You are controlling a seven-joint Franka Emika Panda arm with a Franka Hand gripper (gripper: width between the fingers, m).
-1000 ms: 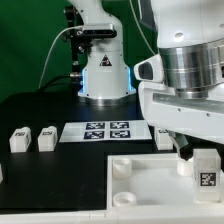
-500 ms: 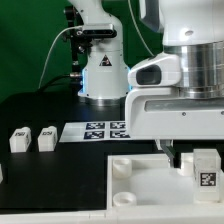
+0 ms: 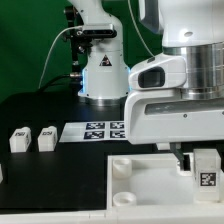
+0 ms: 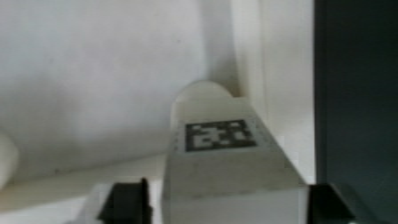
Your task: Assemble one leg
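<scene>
In the exterior view a small white leg [image 3: 206,172] with a square tag stands upright on the right part of the large white square piece [image 3: 150,178]. My gripper [image 3: 197,160] comes down over it, one dark finger [image 3: 183,160] beside it. In the wrist view the leg [image 4: 219,135] runs between my two dark fingertips [image 4: 128,200], which don't yet grip it; the gripper [image 4: 226,205] is still closing on the leg. Two more legs [image 3: 18,139] [image 3: 46,137] stand at the exterior view's left.
The marker board [image 3: 105,130] lies on the black table behind the square piece. Round sockets [image 3: 121,167] [image 3: 123,198] show at the square piece's left corners. The arm's white base [image 3: 103,75] stands at the back.
The arm's wrist has turned over the last second but stayed almost where it was. The leg has stayed in place on the square piece.
</scene>
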